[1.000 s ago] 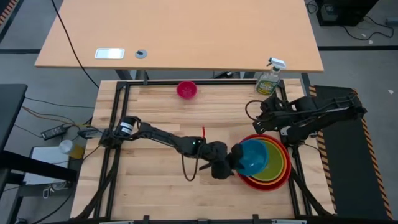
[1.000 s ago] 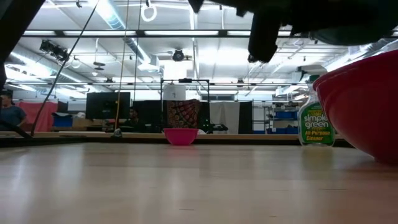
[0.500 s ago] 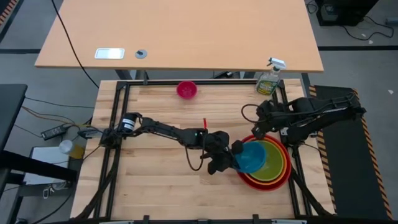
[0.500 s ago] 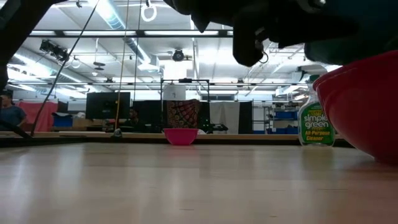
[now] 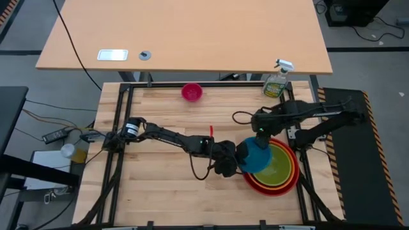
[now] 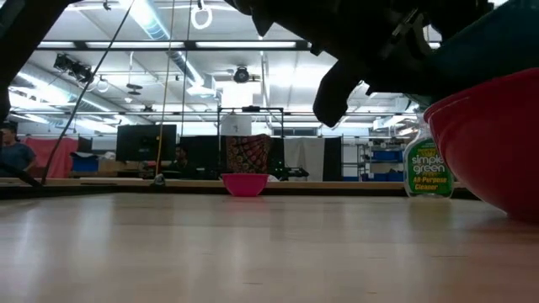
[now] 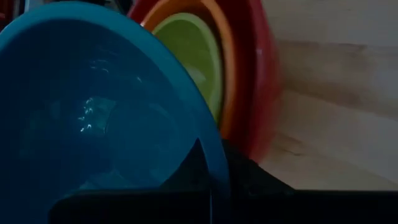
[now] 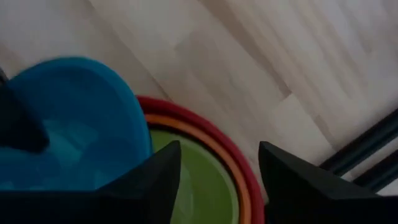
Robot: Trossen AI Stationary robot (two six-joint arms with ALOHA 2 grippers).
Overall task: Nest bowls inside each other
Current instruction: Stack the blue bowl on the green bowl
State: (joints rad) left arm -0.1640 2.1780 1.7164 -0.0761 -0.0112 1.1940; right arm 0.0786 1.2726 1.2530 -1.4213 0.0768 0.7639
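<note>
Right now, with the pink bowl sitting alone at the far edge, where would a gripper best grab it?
Probably by the rim, coming straight down from above with one finger inside and one outside. The pink bowl stands upright and open, with bare table all around it, and its smooth round wall gives little else to pinch. The left gripper already grips the blue bowl by its rim at a slant.

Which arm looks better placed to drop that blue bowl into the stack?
The left. Its gripper is shut on the blue bowl, tilted over the green bowl. The right gripper hovers open above, holding nothing.
</note>
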